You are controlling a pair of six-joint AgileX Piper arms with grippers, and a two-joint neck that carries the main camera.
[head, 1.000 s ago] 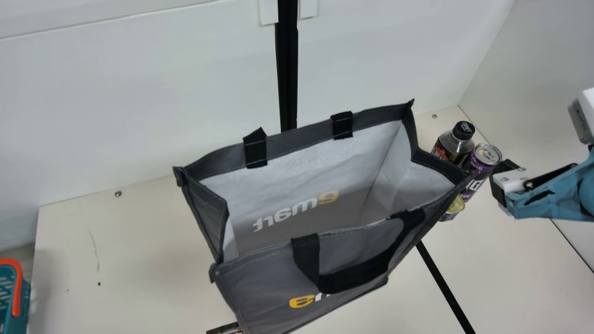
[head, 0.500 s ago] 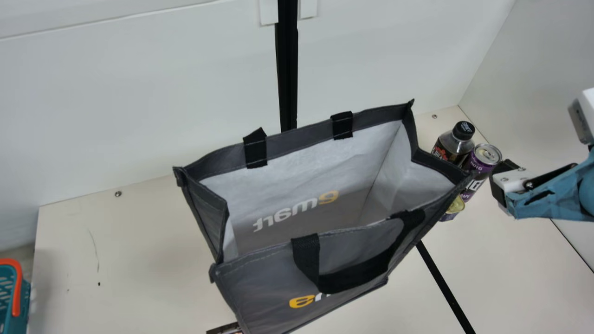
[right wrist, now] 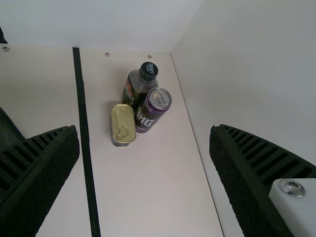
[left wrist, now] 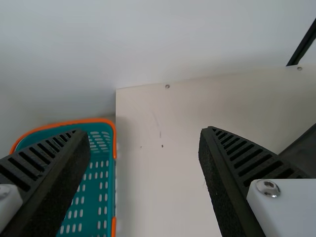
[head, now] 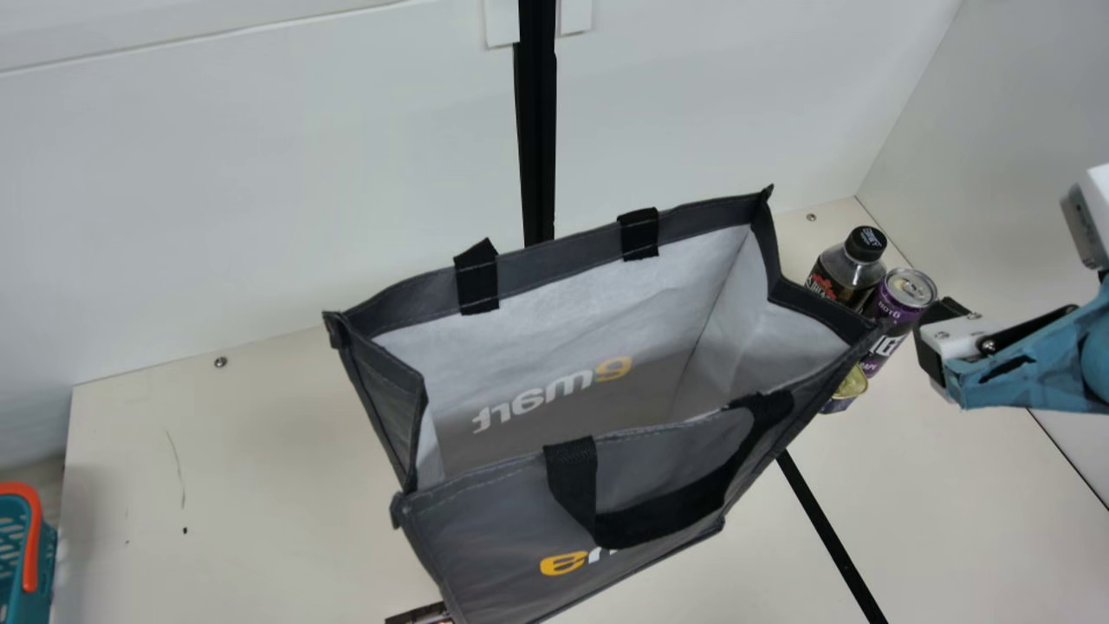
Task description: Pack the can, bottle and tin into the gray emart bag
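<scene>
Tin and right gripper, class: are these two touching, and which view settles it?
Apart. The right wrist view shows the tin beyond the open right gripper, with table surface visible between it and each finger.

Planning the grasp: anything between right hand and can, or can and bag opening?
Nothing visible stands between the right hand and the can; bottle and tin sit beside it. The bag's side wall stands between can and opening.
</scene>
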